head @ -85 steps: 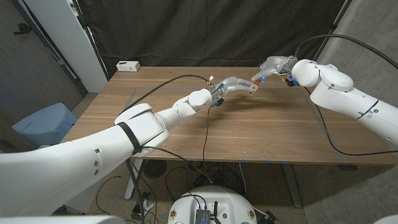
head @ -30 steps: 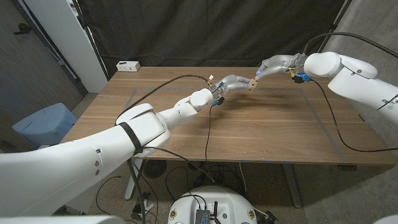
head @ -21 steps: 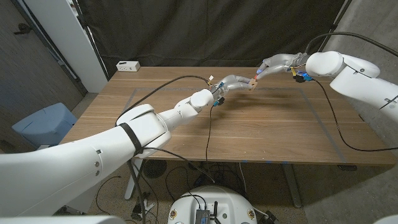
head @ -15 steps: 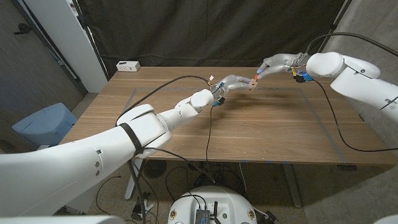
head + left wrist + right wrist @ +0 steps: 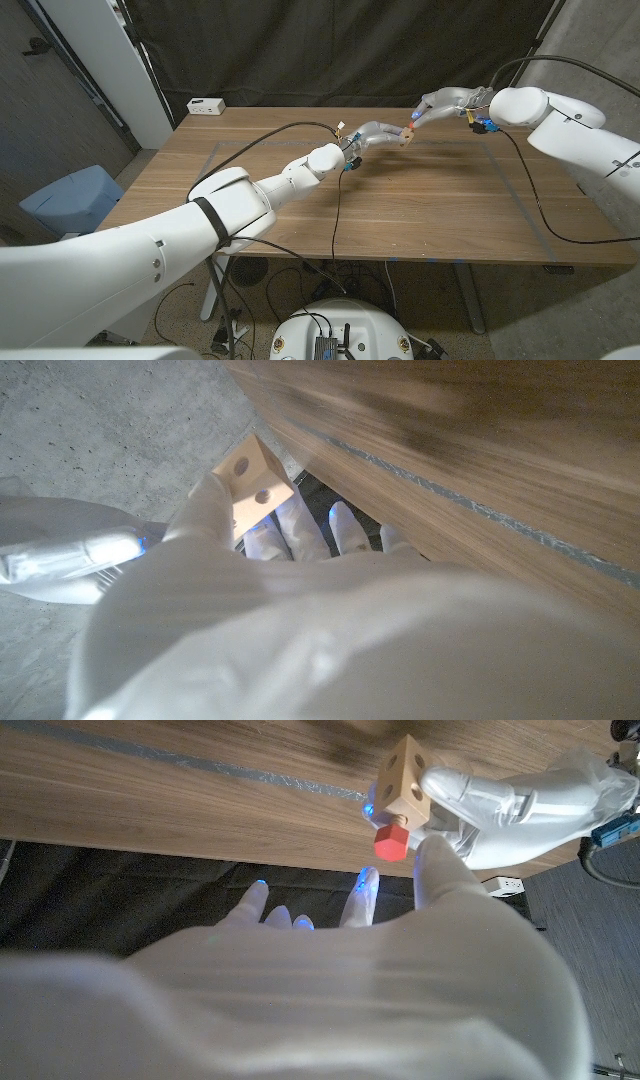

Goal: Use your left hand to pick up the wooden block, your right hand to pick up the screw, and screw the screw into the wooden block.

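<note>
Pale wood is what I look for first: the small light wooden block with round holes (image 5: 406, 138) sits in the fingers of my left hand (image 5: 375, 135), lifted above the long brown wooden table (image 5: 400, 210) toward its far edge. On the left wrist view I see the block (image 5: 252, 472) pinched at the fingertips of that hand (image 5: 250, 560), two drilled holes facing the camera. My right hand (image 5: 440, 103) reaches in from the far right side of the table and meets the block; its fingers are spread, and one fingertip (image 5: 438, 860) lies right against the red-headed screw with a wooden shank (image 5: 391, 841). On the right wrist view the screw stands in a hole of the block (image 5: 405, 784), its red head sticking out and the shank partly sunk in, while the left hand (image 5: 500, 800) grips the block from the other side. Whether my right hand truly pinches the screw head or only touches it I cannot tell. At the table's far left corner lies a small white box (image 5: 206, 105). Black cables (image 5: 332, 215) trail across the table from the left wrist.
</note>
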